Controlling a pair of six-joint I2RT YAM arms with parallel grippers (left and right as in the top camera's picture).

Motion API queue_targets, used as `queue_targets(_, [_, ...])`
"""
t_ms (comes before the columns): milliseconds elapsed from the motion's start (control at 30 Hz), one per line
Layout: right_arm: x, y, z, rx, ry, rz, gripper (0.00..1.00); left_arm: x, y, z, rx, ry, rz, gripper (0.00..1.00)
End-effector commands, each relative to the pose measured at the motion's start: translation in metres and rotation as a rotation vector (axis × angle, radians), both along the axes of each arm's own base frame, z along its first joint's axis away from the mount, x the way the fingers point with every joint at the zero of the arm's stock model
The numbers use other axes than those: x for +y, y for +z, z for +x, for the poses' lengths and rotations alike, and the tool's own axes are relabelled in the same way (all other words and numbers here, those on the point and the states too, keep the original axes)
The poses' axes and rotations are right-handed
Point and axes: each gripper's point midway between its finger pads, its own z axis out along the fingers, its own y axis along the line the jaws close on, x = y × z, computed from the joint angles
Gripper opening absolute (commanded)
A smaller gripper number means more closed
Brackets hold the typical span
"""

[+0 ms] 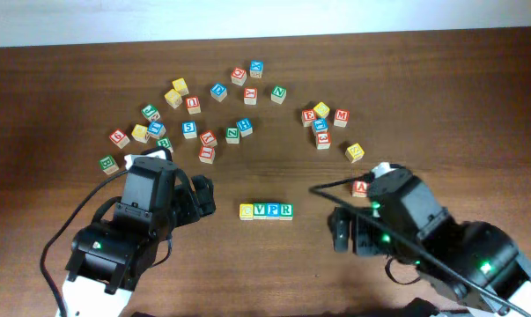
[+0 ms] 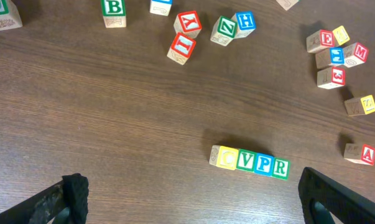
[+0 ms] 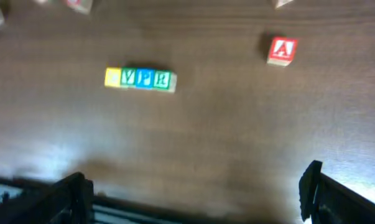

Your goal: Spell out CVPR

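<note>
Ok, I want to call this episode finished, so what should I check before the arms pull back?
1. Row of four blocks reads C, V, P, R: ok.
2. Those blocks sit side by side in one line: ok.
3. Letter on the yellow block at the row's start is clearly legible: cannot tell, it is faint.
4. Left gripper open and empty: ok.
5. Right gripper open and empty: ok.
6. Red A block stands apart from the row: ok.
</note>
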Motion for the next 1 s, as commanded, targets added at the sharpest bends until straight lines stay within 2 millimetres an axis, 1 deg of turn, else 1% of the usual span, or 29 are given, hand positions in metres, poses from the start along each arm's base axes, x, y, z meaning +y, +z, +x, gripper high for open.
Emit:
queue_targets(0, [-0.012,-0.004,0.003,-0.105,0.087,0.068,0.98,0.003,0.002,0.002,-0.008,0.013,0.011,0.99])
queue_targets(67, [-0.029,-0.006,0.015,-0.255,0.066,0.08,0.98,0.003,0.002,0.002,-0.008,0.013,0.011,0.99])
queue_targets(133, [-0.037,-0.001,0.025,-0.445,0.099,0.067,0.98,0.003,0.002,0.002,-0.008,0.013,0.011,0.99])
queue_targets(167, [-0.037,0.001,0.027,-0.521,0.126,0.061,0.98,0.003,0.002,0.002,-0.008,0.013,0.011,0.99])
queue_targets(200, [-0.046,0.003,0.031,-0.678,0.132,0.02,0.98,0.003,0.002,0.002,-0.008,0.013,0.011,0.99])
queue_targets(333, [-0.061,-0.002,0.037,-0.887,0.064,-0.007,0.98,0.003,0.002,0.002,-0.008,0.013,0.011,0.99])
queue_targets(433, [-0.061,-0.013,0.043,-1.018,0.072,-0.024,0.98,0.003,0.002,0.002,-0.008,0.013,0.011,0.99])
queue_targets(533, [-0.061,-0.022,0.042,-1.114,0.111,-0.091,0.98,0.003,0.002,0.002,-0.008,0.012,0.01,0.99])
queue_targets(600, [-0.063,-0.024,0.042,-1.131,0.117,-0.119,0.98,0.003,0.002,0.002,-0.008,0.013,0.011,0.99])
queue_targets(667, [-0.069,-0.029,0.044,-1.122,0.082,-0.142,0.98,0.003,0.002,0.002,-0.008,0.013,0.011,0.99])
queue_targets(700, [-0.074,-0.035,0.047,-1.114,0.057,-0.158,0.98,0.003,0.002,0.002,-0.008,0.013,0.011,0.99])
queue_targets(800, [-0.078,-0.04,0.053,-1.143,0.036,-0.168,0.98,0.003,0.002,0.002,-0.008,0.013,0.011,0.99])
queue_targets(967, [-0.078,-0.041,0.059,-1.227,0.02,-0.162,0.98,0.003,0.002,0.002,-0.008,0.013,0.011,0.99])
